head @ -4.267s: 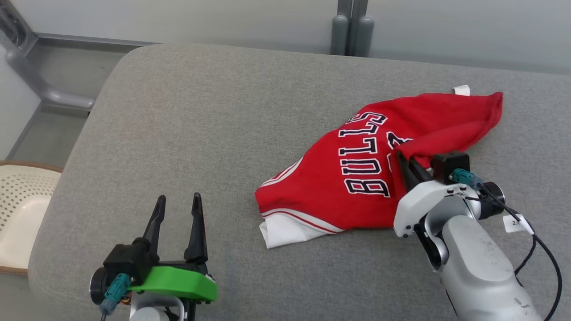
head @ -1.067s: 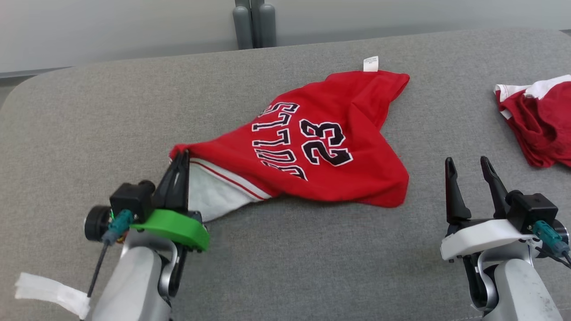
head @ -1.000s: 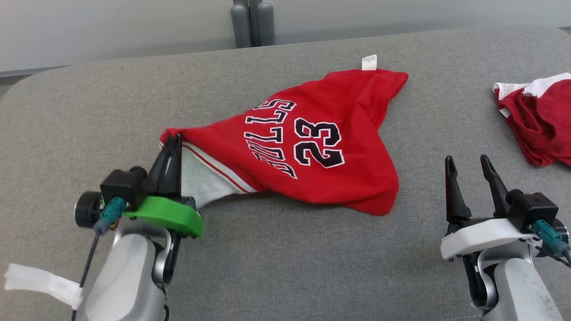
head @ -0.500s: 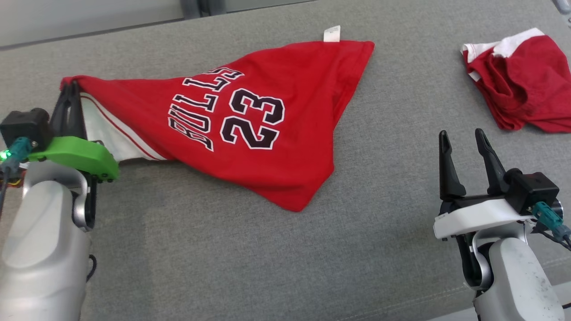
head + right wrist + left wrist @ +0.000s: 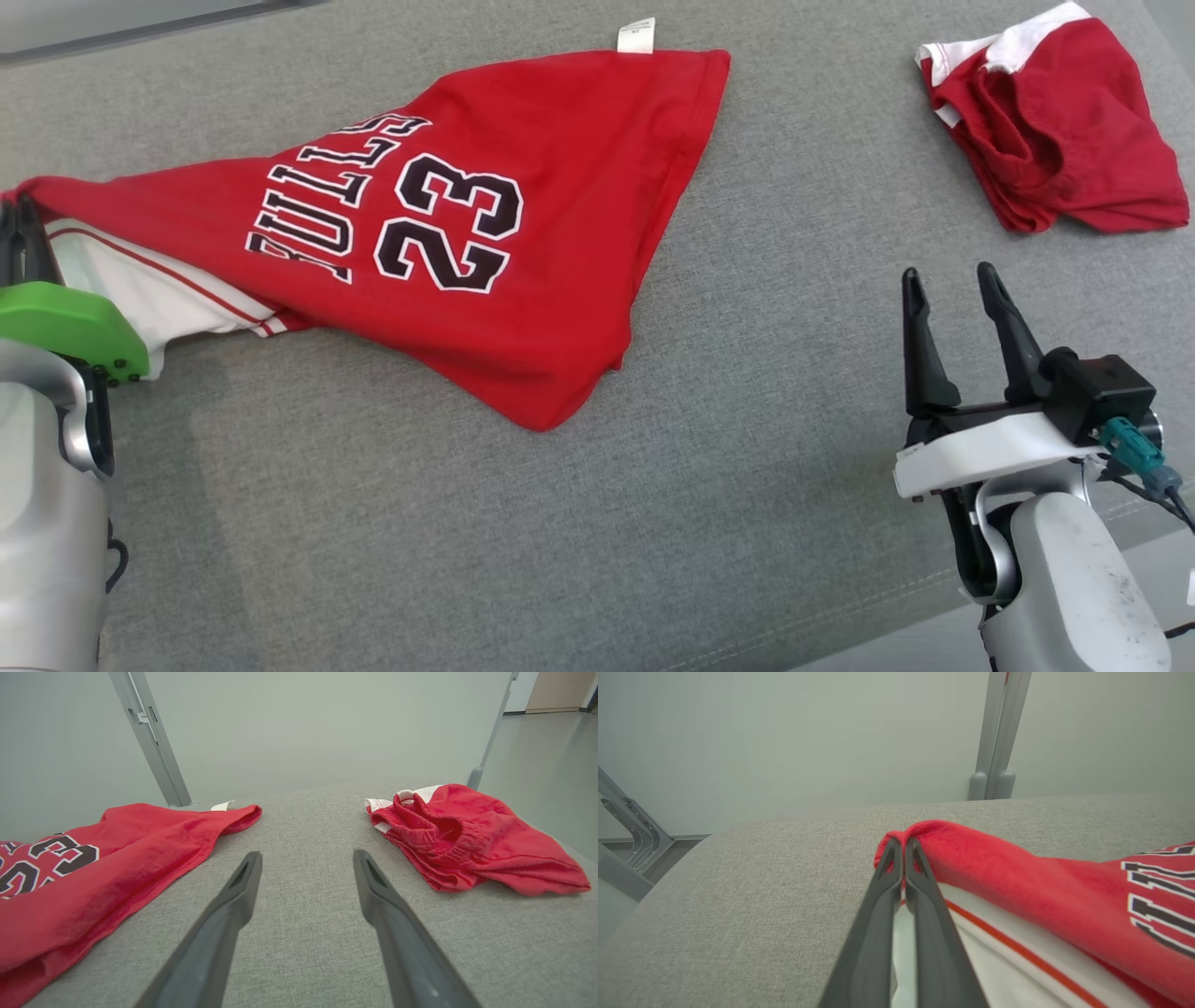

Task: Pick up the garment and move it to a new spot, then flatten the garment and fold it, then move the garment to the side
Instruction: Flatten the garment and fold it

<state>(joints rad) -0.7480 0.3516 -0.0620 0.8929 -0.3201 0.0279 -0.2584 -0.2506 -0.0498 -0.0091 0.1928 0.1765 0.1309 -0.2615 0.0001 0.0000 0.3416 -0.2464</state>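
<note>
At the far left of the head view, the left pincer (image 5: pixel 17 213) is clamped tight on a corner of the red jersey (image 5: pixel 560 187), above its green mount (image 5: pixel 65 322). In the left wrist view its two dark fingers (image 5: pixel 878 933) meet at the tips, with a bunch of red hem nipped between them and raised a little off the grey cloth-covered table (image 5: pixel 794 327).

From that corner the jersey runs rightward across the table, drawn into a long triangle. The white panel with red stripes shows underneath near the pincer, and the black-and-white lettering and the number 23 face up in the middle. Its far corner carries a small white label (image 5: pixel 635 35) close to the table's back edge (the lowest point of the cloth lies toward the near side).

Right of the jersey is bare grey table, and there the right pincer (image 5: pixel 948 271) stands with its fingers spread wide, holding nothing and well apart from the jersey.

Beyond it, at the far right, a second red garment (image 5: pixel 1064 131) with white trim lies crumpled on the table, apart from both pincers.
</note>
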